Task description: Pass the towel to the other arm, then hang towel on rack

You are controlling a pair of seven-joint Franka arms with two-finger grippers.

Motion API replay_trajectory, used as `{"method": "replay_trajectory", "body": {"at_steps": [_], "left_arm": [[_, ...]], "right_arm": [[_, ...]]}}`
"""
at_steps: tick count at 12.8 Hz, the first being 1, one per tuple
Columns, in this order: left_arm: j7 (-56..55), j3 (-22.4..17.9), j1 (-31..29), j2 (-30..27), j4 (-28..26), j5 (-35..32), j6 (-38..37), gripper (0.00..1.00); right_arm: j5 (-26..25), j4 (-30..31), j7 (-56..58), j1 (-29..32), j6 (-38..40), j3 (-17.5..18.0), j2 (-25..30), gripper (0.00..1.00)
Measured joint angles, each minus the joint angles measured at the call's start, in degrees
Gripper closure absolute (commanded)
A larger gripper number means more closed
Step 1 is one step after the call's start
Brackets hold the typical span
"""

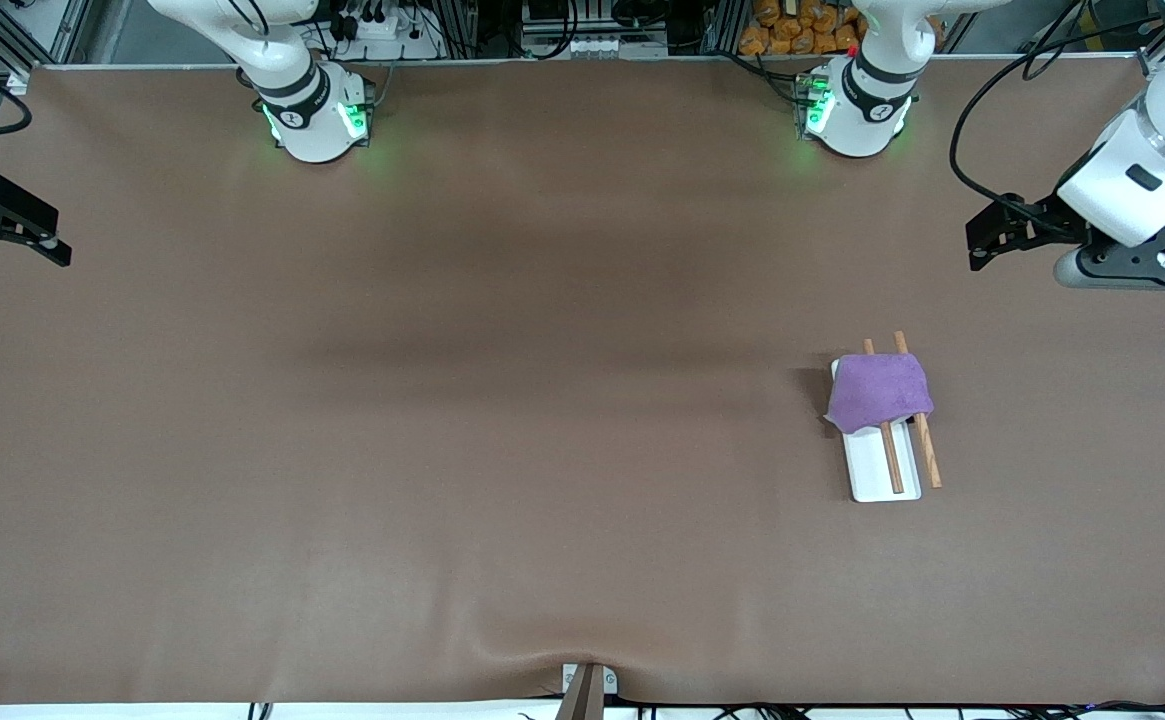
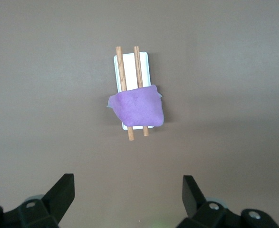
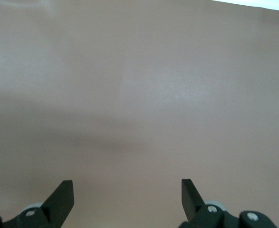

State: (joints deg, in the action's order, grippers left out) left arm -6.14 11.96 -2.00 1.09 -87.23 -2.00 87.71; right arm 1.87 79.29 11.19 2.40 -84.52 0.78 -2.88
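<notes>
Left gripper (image 1: pixel 982 243) up in the air over the tabletop (image 1: pixel 502 420) at the left arm's end, jaws spread wide, nothing between them. From its wrist view, both dark fingers (image 2: pixel 61 192) far apart with only bare brown cloth in the gap (image 2: pixel 127 197). Some way off from this gripper, and nearer to the front camera than the spot beneath it, the rack (image 1: pixel 882 470): white rectangular base flat on the tabletop, two light-brown wooden rods (image 1: pixel 927 455) running lengthwise above it, side by side. Towel (image 1: pixel 879 392), purple, draped across both rods at the rack's end closer to the left gripper, covering that end of the base and sagging a little over one long edge; rod tips poking out past the cloth on the side facing the gripper, longer bare stretches of rod on the side away from it. Same layout in the left wrist view: towel (image 2: pixel 137 107) lying over the rods (image 2: pixel 121 69), white base (image 2: pixel 132 64) showing under the uncovered part. No contact between either gripper and towel or rack. Right gripper (image 1: pixel 2 235) waiting over the right arm's end of the tabletop, well apart from the rack, likewise opened wide and holding nothing; in its own wrist view, fingers (image 3: pixel 61 194) parted over plain brown surface (image 3: pixel 139 95).
</notes>
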Motion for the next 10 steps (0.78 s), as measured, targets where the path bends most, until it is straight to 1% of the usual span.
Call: {"method": "replay_trajectory", "body": {"at_steps": [2,3,8,10], "left_arm": [[0.03,-3.22,1.53,-1.53,-1.32,1.02,0.07,0.0],[0.1,-4.0,1.85,-2.27,-1.96,1.23,0.06,0.0],[0.28,-6.91,3.7,-3.31,-3.08,1.83,-0.93,0.0],[0.29,-7.08,3.84,-3.3,-3.21,1.86,-1.01,0.0]], "right_arm": [[0.0,-0.01,0.0,0.03,0.01,-0.04,0.0,0.0],[0.0,-0.01,0.0,0.03,0.02,-0.04,0.0,0.0],[0.0,-0.01,0.0,0.08,0.03,-0.07,0.0,0.0],[0.0,-0.01,0.0,0.09,0.04,-0.07,0.0,0.0]]}}
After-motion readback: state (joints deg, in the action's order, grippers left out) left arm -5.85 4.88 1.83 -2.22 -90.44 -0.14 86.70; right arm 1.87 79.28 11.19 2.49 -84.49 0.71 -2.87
